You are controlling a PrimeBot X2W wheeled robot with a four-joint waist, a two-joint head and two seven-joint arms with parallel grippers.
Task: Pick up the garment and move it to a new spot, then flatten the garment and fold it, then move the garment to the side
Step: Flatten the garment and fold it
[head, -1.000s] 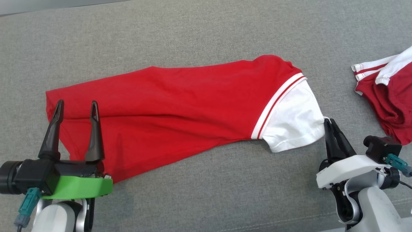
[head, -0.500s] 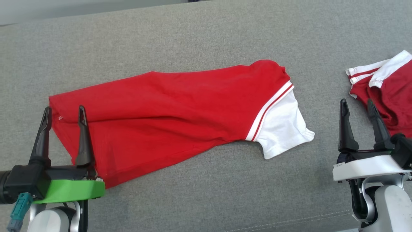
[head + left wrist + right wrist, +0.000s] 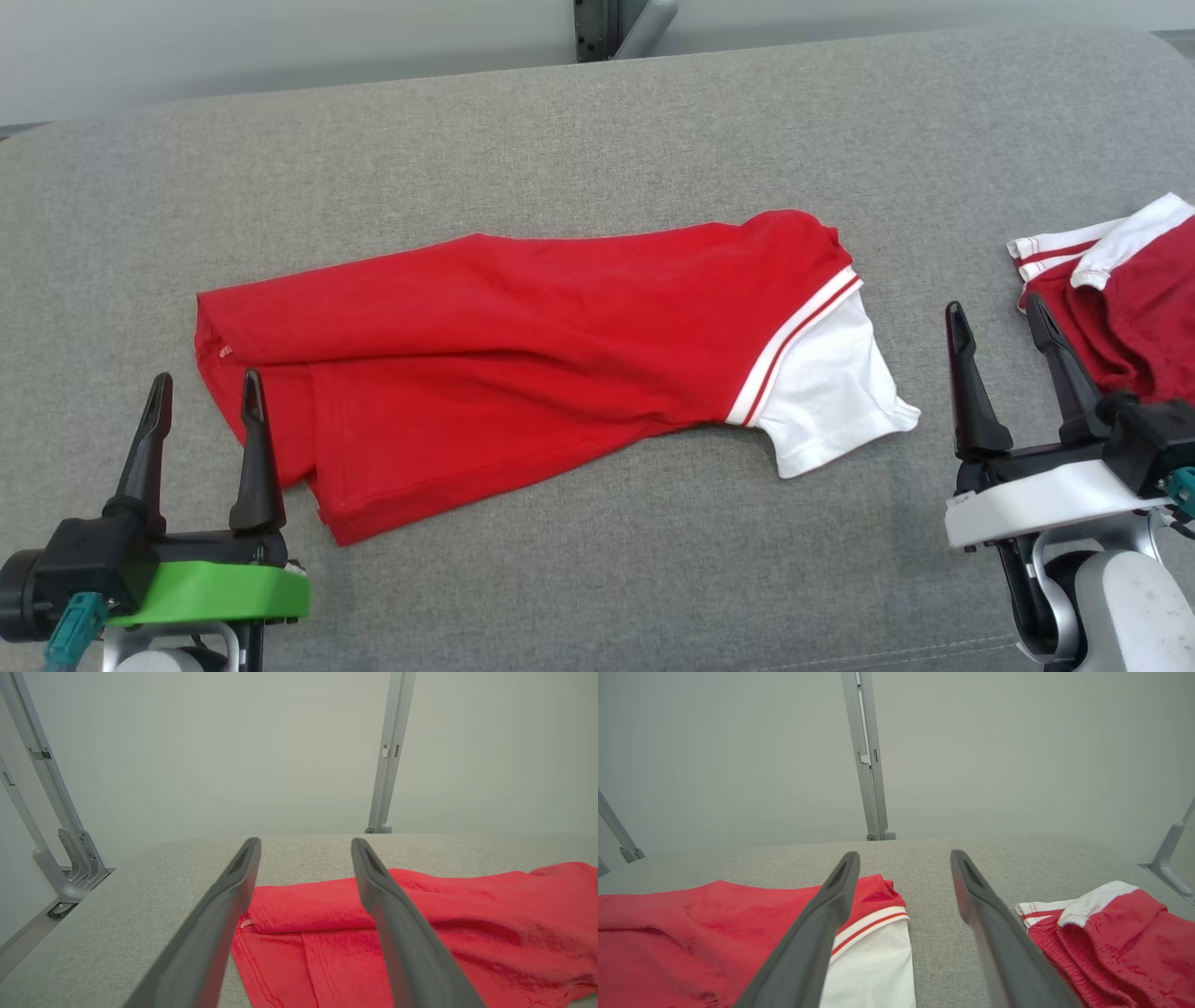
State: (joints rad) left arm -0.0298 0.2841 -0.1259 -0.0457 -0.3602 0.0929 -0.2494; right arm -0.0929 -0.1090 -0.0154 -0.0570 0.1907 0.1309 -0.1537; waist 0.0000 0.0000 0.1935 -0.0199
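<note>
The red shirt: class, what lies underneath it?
The grey fabric surface shows all round the red shirt, so it lies on that. Its top layer is folded over a lower one; anything beneath is covered.

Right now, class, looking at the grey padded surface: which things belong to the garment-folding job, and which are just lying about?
Belongs to the job:
- red shirt with a white sleeve, lying partly folded
- left gripper, open
- right gripper, open

Just lying about:
- darker red garment with white trim, bunched at the right edge
- metal post behind the surface
</note>
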